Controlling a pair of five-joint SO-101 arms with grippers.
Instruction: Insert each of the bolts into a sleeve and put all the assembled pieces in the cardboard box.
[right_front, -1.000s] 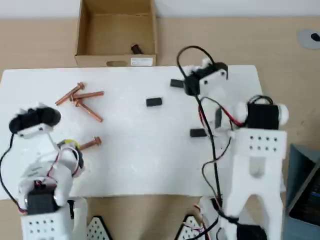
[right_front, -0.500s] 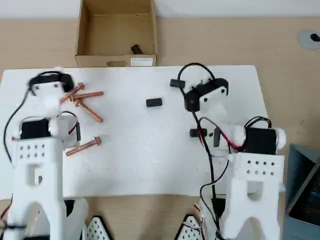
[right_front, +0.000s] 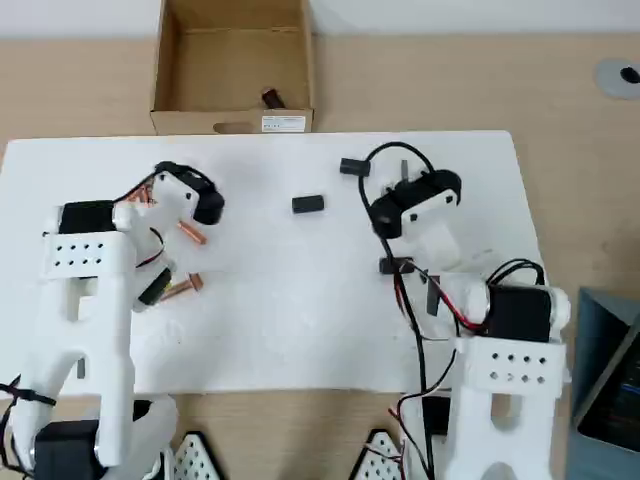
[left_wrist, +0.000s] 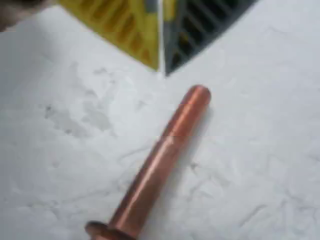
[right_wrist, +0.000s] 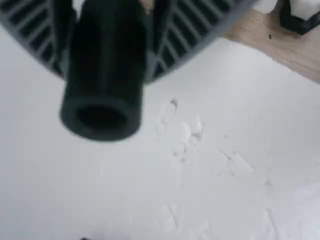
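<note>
Sleeve (right_wrist: 102, 75) sits clamped in my right jaws; left jaws, closed empty, hover by a bolt (left_wrist: 155, 165) on the worktop (left_wrist: 260, 150).

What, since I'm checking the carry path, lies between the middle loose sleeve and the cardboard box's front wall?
In the high view, only bare white mat lies between the sleeve and the cardboard box.

Bolts (right_front: 181, 287) lie left on the mat (right_front: 280, 330), sleeves (right_front: 308, 204) right, cardboard box (right_front: 200, 122) behind.
</note>
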